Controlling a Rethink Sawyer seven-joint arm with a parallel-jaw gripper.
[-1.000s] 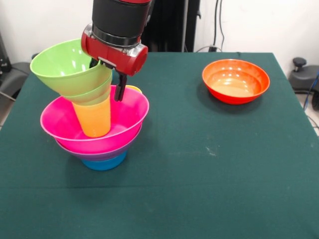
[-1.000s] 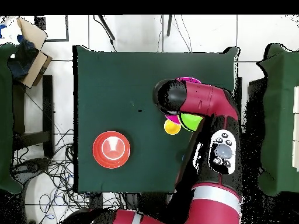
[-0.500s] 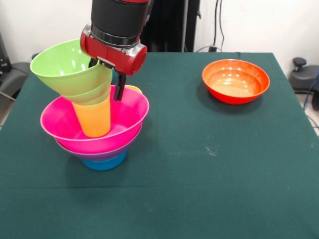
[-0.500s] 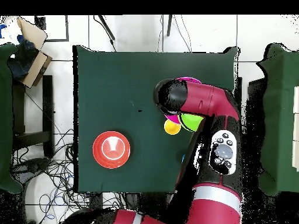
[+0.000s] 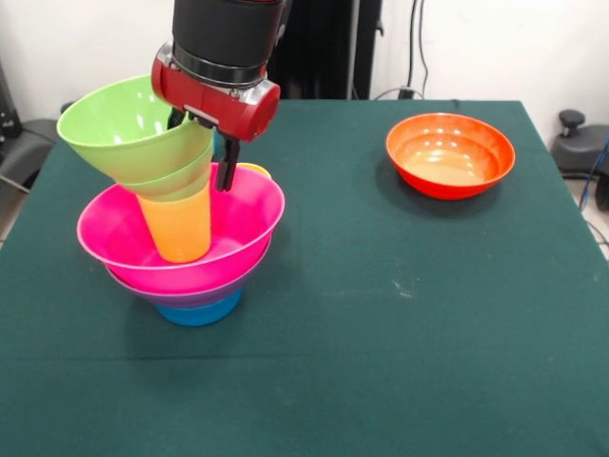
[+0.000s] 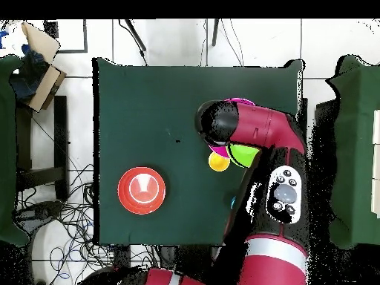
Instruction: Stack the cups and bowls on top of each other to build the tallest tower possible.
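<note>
Dark green worktop [image 5: 381,314] | tower [image 5: 181,224] far left of orange bowl [image 5: 450,154] | tool [image 5: 214,157] at tilted lime bowl [image 5: 133,129], grip state unclear | risk: leaning top topples if nudged

Front and overhead views, shared table [image 5: 400,314].

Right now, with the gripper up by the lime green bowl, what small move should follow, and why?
Probably lift the gripper straight up, clear of the tower. The lime green bowl sits tilted on the orange-yellow cup; sideways motion might topple it. The orange bowl remains unstacked.
</note>
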